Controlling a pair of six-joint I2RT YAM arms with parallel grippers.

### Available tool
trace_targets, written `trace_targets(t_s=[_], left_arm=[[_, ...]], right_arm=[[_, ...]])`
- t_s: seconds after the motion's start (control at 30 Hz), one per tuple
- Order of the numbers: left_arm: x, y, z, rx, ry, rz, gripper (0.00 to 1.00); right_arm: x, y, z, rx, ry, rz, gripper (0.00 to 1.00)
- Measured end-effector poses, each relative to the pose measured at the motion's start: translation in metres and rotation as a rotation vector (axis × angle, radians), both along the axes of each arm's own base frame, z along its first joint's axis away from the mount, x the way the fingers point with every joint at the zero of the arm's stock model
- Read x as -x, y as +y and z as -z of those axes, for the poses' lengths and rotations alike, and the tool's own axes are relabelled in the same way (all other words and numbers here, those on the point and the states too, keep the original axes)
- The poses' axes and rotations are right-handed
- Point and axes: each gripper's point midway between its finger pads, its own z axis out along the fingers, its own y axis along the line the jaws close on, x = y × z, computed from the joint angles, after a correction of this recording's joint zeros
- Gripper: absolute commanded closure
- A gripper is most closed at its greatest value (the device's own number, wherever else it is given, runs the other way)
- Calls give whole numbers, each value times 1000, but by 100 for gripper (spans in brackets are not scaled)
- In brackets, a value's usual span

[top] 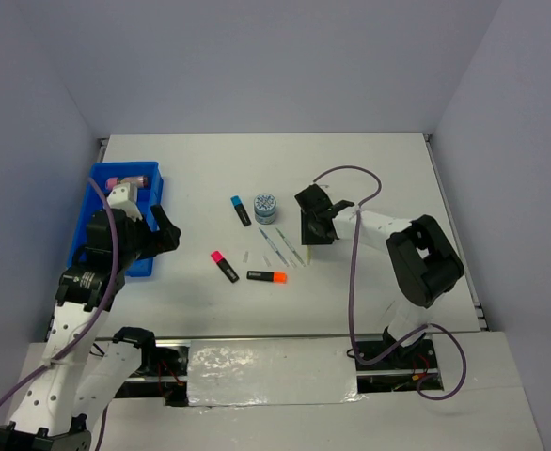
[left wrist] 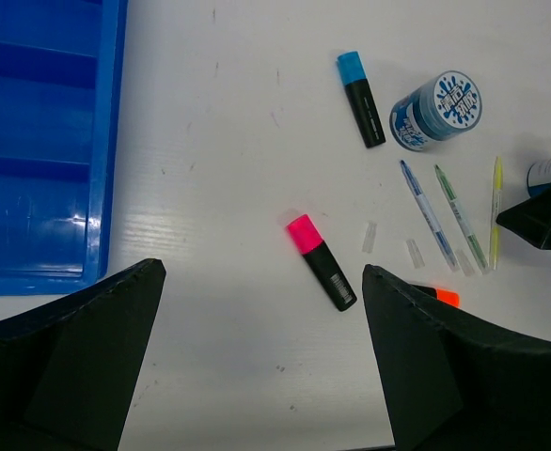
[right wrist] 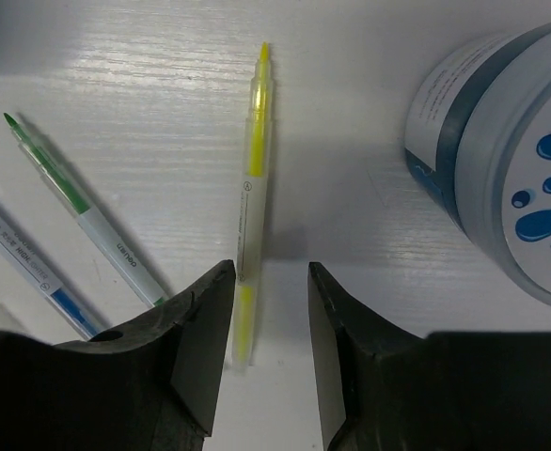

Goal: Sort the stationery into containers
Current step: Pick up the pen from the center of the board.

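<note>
Only a pink tube (top: 130,178) lies in the blue tray (top: 142,265); the rest lies right of it. My right end effector (right wrist: 266,319) straddles the yellow stick (right wrist: 254,160), unclamped; my left end effector (left wrist: 261,272) gapes.

Jar and green pen (right wrist: 78,211) flank the yellow pen (right wrist: 252,188).

Tray (left wrist: 40,141) left of jars

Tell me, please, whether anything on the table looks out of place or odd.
Three small clear caps lie loose on the table beside the thin pens, whose tips are bare, so the pens appear uncapped. Otherwise nothing looks spilled or damaged.
</note>
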Motion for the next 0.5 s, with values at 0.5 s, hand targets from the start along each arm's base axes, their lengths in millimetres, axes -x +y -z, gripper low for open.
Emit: trace_targets(t_s=[0.5], left_arm=[[0,-3,2,-1,8,12,1]], right_arm=[[-2,4,11,-5,20,-8,77]])
